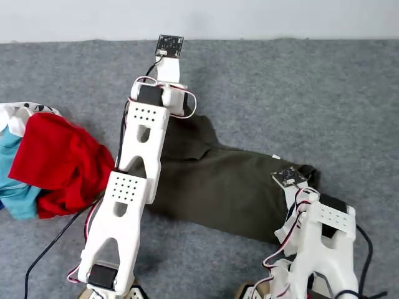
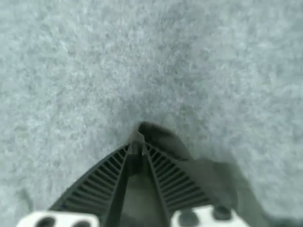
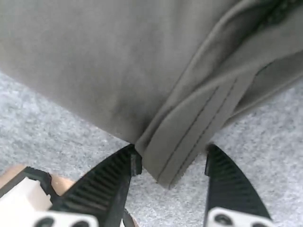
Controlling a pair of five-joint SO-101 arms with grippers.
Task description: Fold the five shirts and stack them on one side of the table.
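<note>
grey carpet [image 1: 280,81] bears an olive shirt [image 1: 218,180], left jaws pinching it, right jaws open.

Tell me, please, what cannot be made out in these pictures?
High view: the shirt pile is cut off by the left edge, so its count is unclear.
High view: the left arm covers part of the olive shirt.
Left wrist view: the left gripper hides how much cloth it pinches.

The olive shirt [image 1: 218,180] lies spread across the middle of the carpet [image 1: 312,93], one corner pinched in my left fingers [image 2: 109,175], its stitched hem between my parted right fingers [image 3: 113,175]. A red shirt [image 1: 56,156], a teal shirt [image 1: 15,193] and a white shirt [image 1: 15,115] sit crumpled together at my left.
</note>
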